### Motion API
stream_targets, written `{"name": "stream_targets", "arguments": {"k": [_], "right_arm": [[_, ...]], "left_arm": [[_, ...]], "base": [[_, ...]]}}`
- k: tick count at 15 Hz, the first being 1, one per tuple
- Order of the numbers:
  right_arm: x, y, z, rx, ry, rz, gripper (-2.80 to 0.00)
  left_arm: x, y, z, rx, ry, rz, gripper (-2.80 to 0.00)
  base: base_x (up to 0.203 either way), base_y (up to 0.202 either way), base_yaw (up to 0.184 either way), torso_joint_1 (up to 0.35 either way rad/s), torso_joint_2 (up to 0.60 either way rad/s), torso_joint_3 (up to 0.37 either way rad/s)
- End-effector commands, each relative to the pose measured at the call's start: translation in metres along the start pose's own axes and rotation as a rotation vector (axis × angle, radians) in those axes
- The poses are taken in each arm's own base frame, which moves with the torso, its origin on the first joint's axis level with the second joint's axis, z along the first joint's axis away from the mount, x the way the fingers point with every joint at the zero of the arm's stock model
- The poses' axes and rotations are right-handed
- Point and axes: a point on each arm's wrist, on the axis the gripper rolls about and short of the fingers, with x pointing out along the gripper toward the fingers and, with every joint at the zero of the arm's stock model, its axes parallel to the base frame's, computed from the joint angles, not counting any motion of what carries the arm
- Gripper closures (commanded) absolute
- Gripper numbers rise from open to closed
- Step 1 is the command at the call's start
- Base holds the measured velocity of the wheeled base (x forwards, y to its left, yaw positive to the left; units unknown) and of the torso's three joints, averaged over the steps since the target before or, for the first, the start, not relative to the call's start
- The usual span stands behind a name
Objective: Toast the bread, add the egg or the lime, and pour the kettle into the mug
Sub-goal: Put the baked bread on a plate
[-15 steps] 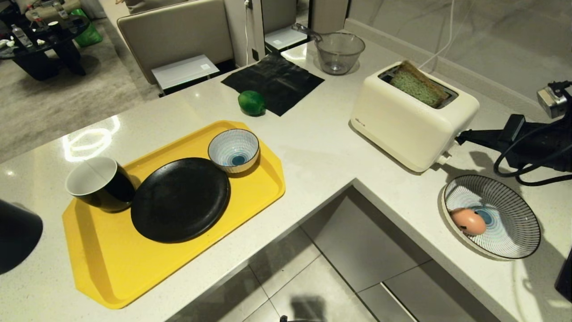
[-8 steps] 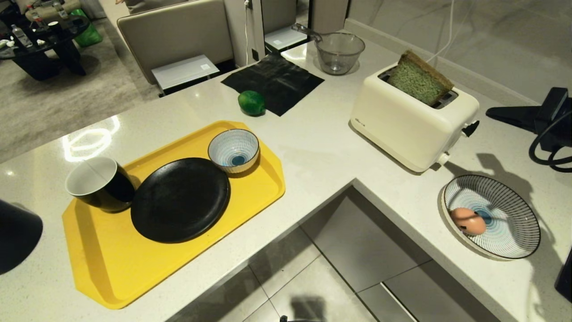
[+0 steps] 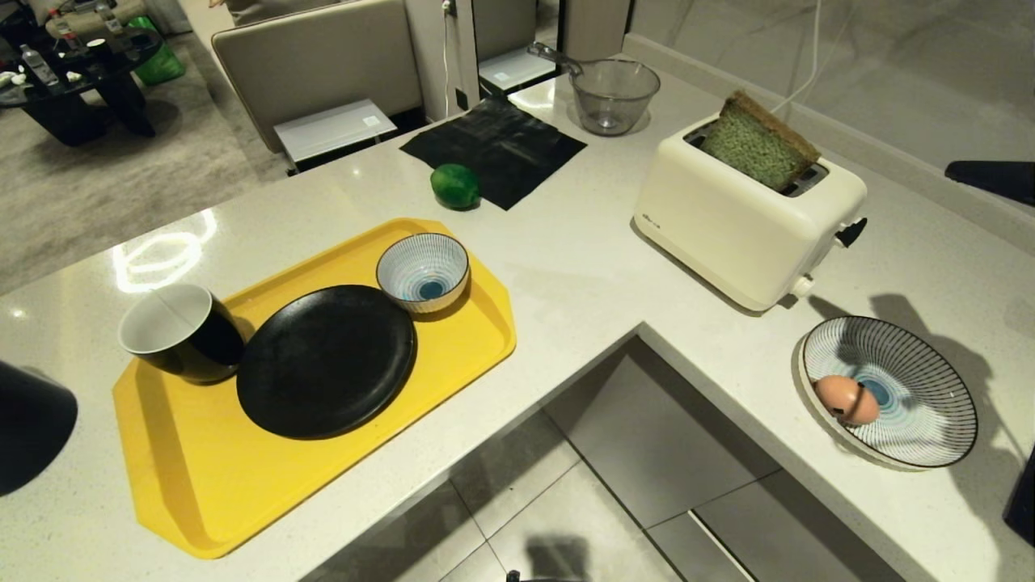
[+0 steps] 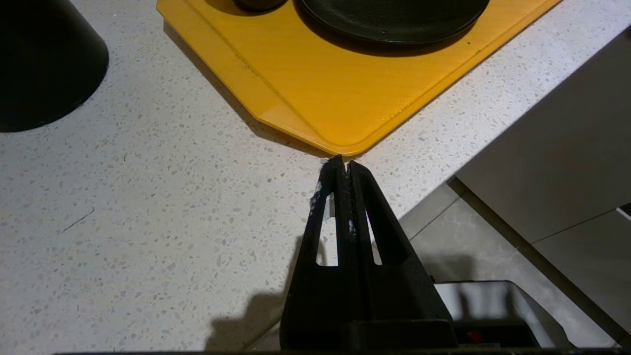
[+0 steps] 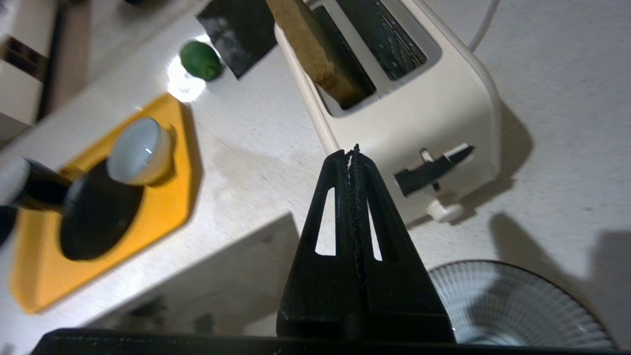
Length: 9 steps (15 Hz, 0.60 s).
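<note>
Up pops our bread [image 3: 758, 149] from the toaster [image 3: 744, 226]; right gripper [image 5: 351, 153], clenched empty, has lifted away from it; no legible branding.

You see a yellow tray [image 3: 202, 485] carrying a black plate [image 3: 323, 364] and a small striped bowl [image 3: 423, 271], a cream toaster [image 3: 728, 234], a black cloth [image 3: 493, 149], a glass bowl [image 3: 613, 95], a wide striped dish [image 3: 922, 396]

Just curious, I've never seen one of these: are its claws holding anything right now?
No, nothing. Both are shut and empty: the left end effector near the yellow tray, the right end effector to the right of the toaster.
</note>
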Motion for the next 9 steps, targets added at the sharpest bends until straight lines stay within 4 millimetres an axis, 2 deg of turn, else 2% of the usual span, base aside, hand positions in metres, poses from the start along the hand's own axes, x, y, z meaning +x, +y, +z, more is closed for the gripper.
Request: {"name": "stream_targets", "arguments": {"k": [1, 3, 4, 6, 9], "right_arm": [[-0.014, 0.006, -0.010, -0.117, -0.001, -0.022, 0.00], [-0.022, 0.010, -0.013, -0.189, -0.019, -0.066, 0.00], [-0.025, 0.013, -0.011, -0.199, -0.030, -0.065, -2.80], [-0.028, 0.016, -0.009, -0.209, -0.044, -0.062, -2.80], [-0.022, 0.013, -0.006, -0.249, -0.095, -0.051, -2.80]], "left_arm": [[0.000, 0.000, 0.000, 0.000, 0.000, 0.000, 0.00], [0.000, 0.000, 0.000, 0.000, 0.000, 0.000, 0.00], [0.000, 0.000, 0.000, 0.000, 0.001, 0.000, 0.00], [0.000, 0.000, 0.000, 0.000, 0.000, 0.000, 0.00], [0.000, 0.000, 0.000, 0.000, 0.000, 0.000, 0.00]], "base": [[0.000, 0.000, 0.000, 0.000, 0.00, 0.000], [0.000, 0.000, 0.000, 0.000, 0.00, 0.000], [0.000, 0.000, 0.000, 0.000, 0.00, 0.000], [0.000, 0.000, 0.000, 0.000, 0.00, 0.000], [0.000, 0.000, 0.000, 0.000, 0.00, 0.000]]}}
